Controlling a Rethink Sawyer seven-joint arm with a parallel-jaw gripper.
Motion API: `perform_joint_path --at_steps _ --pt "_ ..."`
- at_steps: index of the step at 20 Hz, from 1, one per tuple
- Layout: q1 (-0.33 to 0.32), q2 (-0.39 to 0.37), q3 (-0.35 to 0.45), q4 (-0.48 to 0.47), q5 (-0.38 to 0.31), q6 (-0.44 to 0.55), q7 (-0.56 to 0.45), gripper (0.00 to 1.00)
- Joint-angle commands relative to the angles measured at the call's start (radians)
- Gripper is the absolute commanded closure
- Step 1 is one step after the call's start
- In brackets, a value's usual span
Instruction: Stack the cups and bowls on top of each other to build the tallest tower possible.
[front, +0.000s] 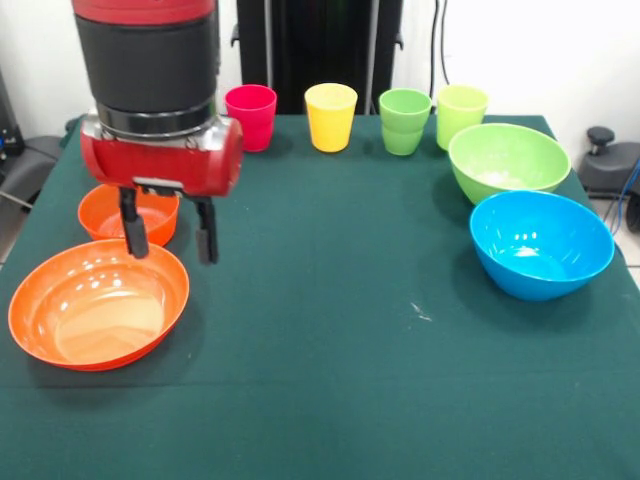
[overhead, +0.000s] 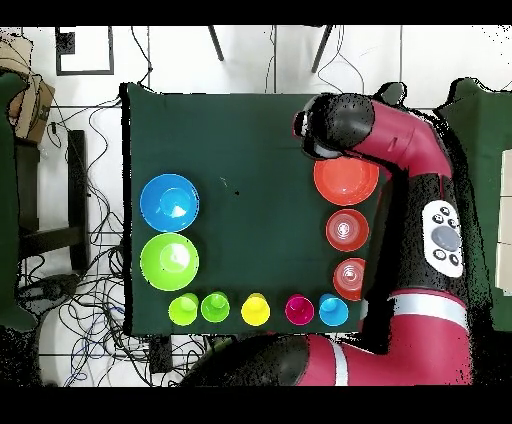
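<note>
Tower: none built, you have every cup and bowl left to stack | gripper (front: 168, 235): released, in the air beside wide orange bowl (front: 98, 303)

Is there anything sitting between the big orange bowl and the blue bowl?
No. In the front view only bare green tablecloth lies between the wide orange bowl and the blue bowl; the overhead view agrees.

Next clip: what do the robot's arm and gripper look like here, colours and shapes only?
The arm is glossy red with rounded black joints, and one link carries a pale grey button panel. At the wrist, a wide black cylinder with a silver ring sits above a red rounded housing. The gripper has two slim, straight black fingers.
</note>
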Motion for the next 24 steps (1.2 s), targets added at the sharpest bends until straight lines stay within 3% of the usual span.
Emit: perform_joint_path --at_steps 1,7,24 --pt "0.029 0.037 0.121 -0.031 -0.09 0.035 -0.186 0.0" --pt "0.03 0.063 0.126 -0.048 -0.087 0.043 -0.162 0.0" --pt "0.043 0.032 0.108 -0.048 -0.096 0.08 -0.134 0.0"
